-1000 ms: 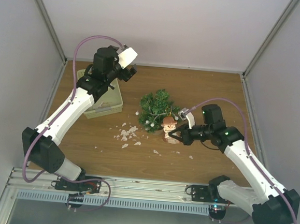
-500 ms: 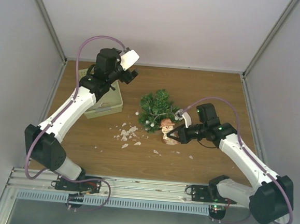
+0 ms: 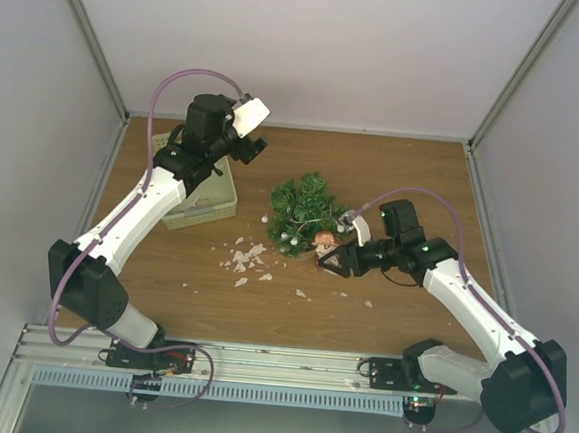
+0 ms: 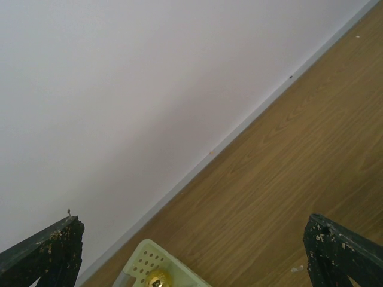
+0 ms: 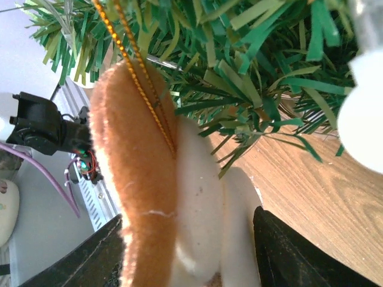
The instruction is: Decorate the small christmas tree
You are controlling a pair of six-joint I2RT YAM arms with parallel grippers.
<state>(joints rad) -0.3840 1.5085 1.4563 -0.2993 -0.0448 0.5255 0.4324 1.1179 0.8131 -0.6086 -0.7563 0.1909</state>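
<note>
**Overhead view.** The small christmas tree (image 3: 303,208) stands near the middle of the wooden worktop (image 3: 413,176). It lies to the right of a pale yellow-green basket (image 3: 208,206) and well apart from it. White flakes (image 3: 247,257) are scattered on the bare wood between basket and tree, toward the near edge. A plush ornament (image 3: 324,242) with a brown cap sits against the near-right fringe of the tree's branches. The right end effector (image 3: 330,263) is low at this ornament, reaching in from the right. The left end effector (image 3: 252,145) is raised over the far right corner of the basket and touches nothing.

**Right wrist view.** The ornament (image 5: 161,197) fills the space between the two dark fingers (image 5: 102,257) of the right end effector (image 5: 187,218). The jaws stand parted, one on each side of it. Whether either pad presses the plush cannot be told. A gold cord (image 5: 134,78) runs from the brown cap up into the green needles of the tree (image 5: 251,72). A white bauble (image 5: 362,119) hangs at the right edge.

**Left wrist view.** The left end effector (image 4: 194,222) is spread wide, with nothing between its fingertips (image 4: 57,248). Below it lie the wood grain and a perforated corner of the basket (image 4: 149,260), which holds a gold ball (image 4: 157,278).
</note>
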